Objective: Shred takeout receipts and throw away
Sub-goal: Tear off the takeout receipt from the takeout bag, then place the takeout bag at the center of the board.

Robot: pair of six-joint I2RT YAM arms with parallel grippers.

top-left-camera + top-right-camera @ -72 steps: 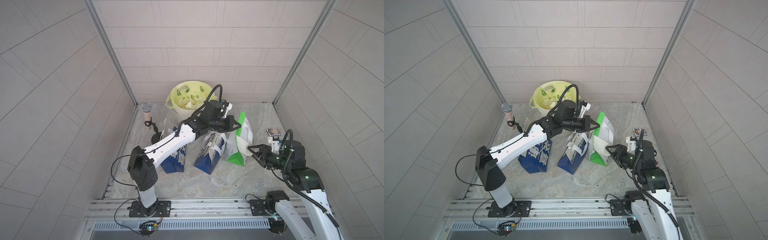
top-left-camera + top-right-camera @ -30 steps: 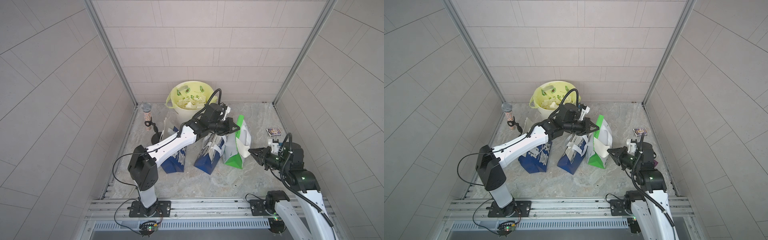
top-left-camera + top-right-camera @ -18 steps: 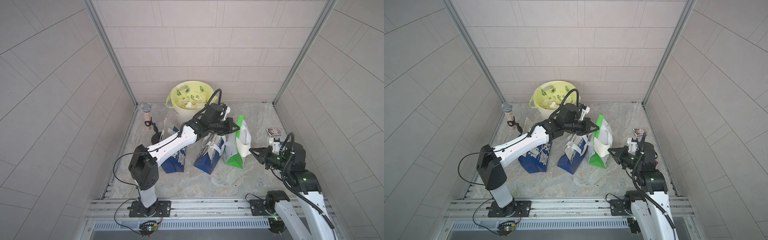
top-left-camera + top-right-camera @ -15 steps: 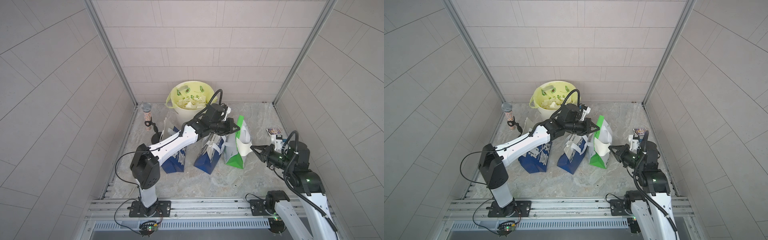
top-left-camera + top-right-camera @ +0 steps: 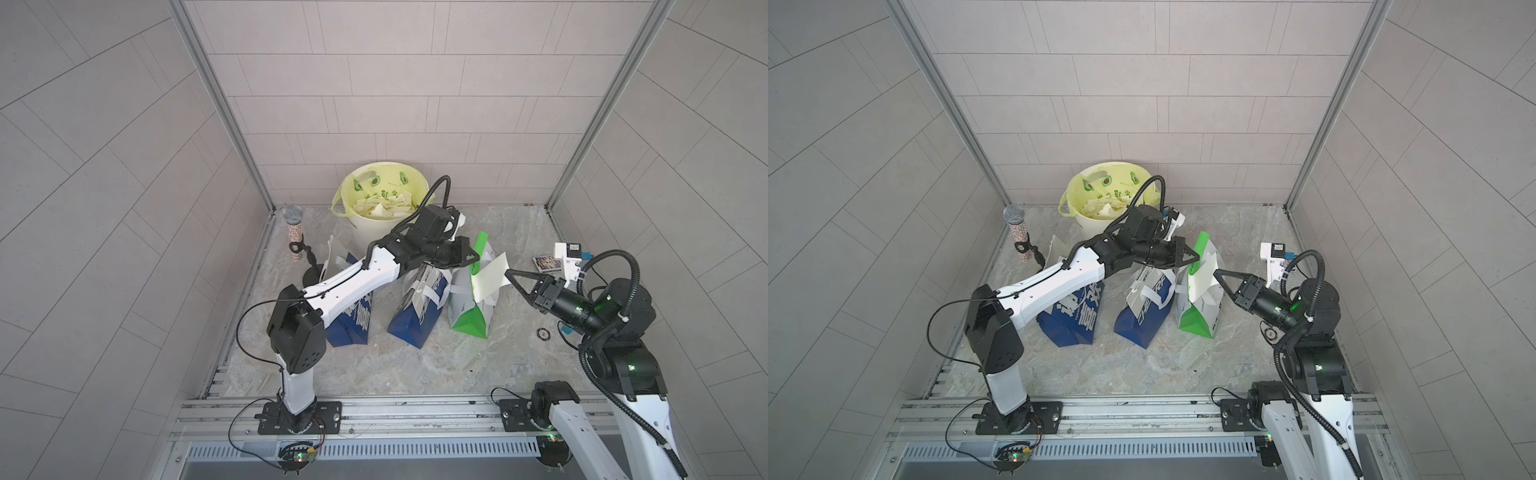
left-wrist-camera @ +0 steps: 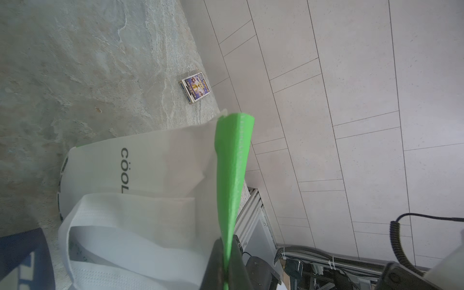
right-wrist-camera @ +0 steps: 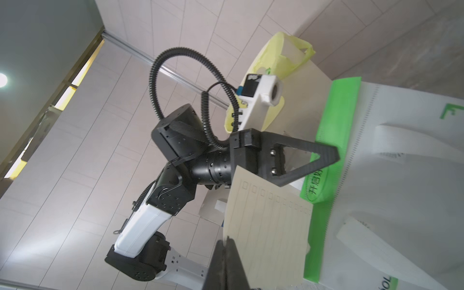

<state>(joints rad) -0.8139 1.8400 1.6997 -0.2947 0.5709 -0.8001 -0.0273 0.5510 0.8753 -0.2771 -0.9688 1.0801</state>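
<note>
The left gripper [image 5: 473, 260] is clamped shut on the green top edge of the green-and-white takeout bag [image 5: 471, 322], which stands on the marbled bench [image 5: 374, 365]. The left wrist view shows that green strip pinched between the closed jaws.

The right gripper [image 5: 509, 272] is closed on one corner of a takeout receipt [image 5: 492, 277], a pale slip printed with fine ruled lines. It holds the slip in the air, just beside the upper part of the green-and-white bag on the right arm's side. In the right wrist view the slip spreads from the closed jaws toward the bag's green edge. Whether its far end touches the bag cannot be told.

On the bag's other side, just beside it, stands a dark blue takeout bag [image 5: 419, 320]. A second blue bag [image 5: 351, 322] stands beyond that, under the left arm.

Behind the green-and-white bag, by the back wall, a yellow-lined bin [image 5: 368, 235] holds torn paper pieces [image 5: 382, 208]. A small card box [image 5: 545, 262] lies flat on the bench, well apart from the bag, past the right gripper.
</note>
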